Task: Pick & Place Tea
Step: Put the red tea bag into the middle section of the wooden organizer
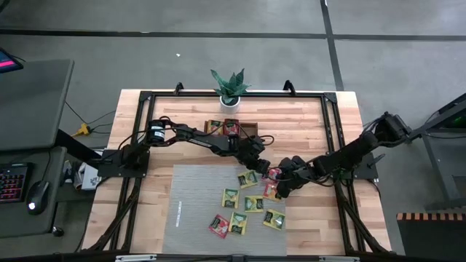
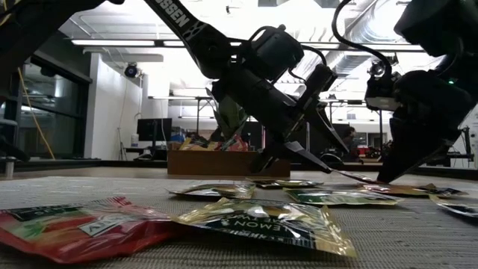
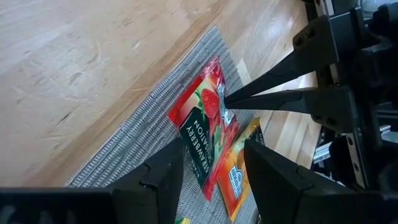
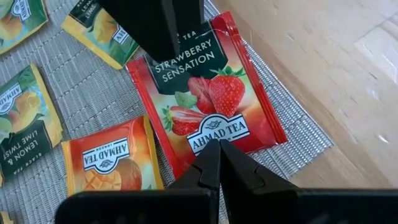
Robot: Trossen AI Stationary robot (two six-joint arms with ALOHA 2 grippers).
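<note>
A red strawberry tea sachet (image 4: 205,93) is at the right edge of the grey ribbed mat (image 1: 196,204), also seen as the red sachet (image 1: 274,173) from above. My right gripper (image 4: 217,146) reaches in from the table's right and is shut on the sachet's near-right edge. My left gripper (image 3: 213,149) is open and hovers over the sachet's opposite end, one finger on each side of it, touching nothing that I can see. Several yellow, green and orange sachets (image 1: 247,207) lie flat on the mat. My right gripper pinches the red sachet's sealed edge (image 4: 208,138) beside the brand label, between its two fingertips (image 3: 249,98), only at their free ends. The fingers come slanting down from the table's right. The sachet is tilted, its other end raised off the mat.
The brown wooden tray (image 1: 251,129) with some sachets in it stands at the far side, behind my left arm. A potted plant (image 1: 230,87) sits at the far edge. An orange sachet (image 4: 112,158) lies right beside the red one. Bare wood (image 1: 328,131) lies right of the mat.
</note>
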